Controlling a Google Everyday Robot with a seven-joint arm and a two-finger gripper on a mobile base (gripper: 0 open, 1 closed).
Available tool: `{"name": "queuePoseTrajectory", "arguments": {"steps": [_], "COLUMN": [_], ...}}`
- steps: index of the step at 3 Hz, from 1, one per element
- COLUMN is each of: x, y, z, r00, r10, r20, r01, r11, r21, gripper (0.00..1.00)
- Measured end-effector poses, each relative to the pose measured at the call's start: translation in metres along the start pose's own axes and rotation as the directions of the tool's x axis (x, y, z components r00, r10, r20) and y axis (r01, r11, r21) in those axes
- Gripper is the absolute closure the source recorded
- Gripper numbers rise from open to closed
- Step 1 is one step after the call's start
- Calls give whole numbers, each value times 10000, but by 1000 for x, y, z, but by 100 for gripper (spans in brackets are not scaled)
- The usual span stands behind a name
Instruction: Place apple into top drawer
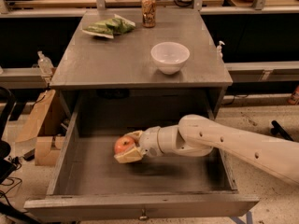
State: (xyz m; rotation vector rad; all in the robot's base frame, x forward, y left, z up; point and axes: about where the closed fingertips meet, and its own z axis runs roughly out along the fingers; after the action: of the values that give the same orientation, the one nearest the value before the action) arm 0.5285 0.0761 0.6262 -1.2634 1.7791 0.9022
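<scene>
Our end effector (130, 146) is releasing the apple (123, 144) low inside the open top drawer (154, 203); we should open gently, so nothing rolls.

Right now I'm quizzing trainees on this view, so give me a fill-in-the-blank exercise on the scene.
1. The gripper is opening its fingers around the ____ inside the open top drawer.
2. On the cabinet top, the white ____ stands nearest the drawer.
3. Near the can lies a ____ bag.
Missing words: apple; bowl; green.
</scene>
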Motion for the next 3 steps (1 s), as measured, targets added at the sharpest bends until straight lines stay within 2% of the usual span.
{"name": "queuePoseTrajectory", "arguments": {"steps": [1,3], "x": [-1,-1], "y": [2,4], "z": [2,5], "r00": [10000,10000], "r10": [-11,-29], "r20": [-1,0], "r01": [11,29], "r11": [10000,9999], "r21": [-49,-122], "gripper": [46,0]}}
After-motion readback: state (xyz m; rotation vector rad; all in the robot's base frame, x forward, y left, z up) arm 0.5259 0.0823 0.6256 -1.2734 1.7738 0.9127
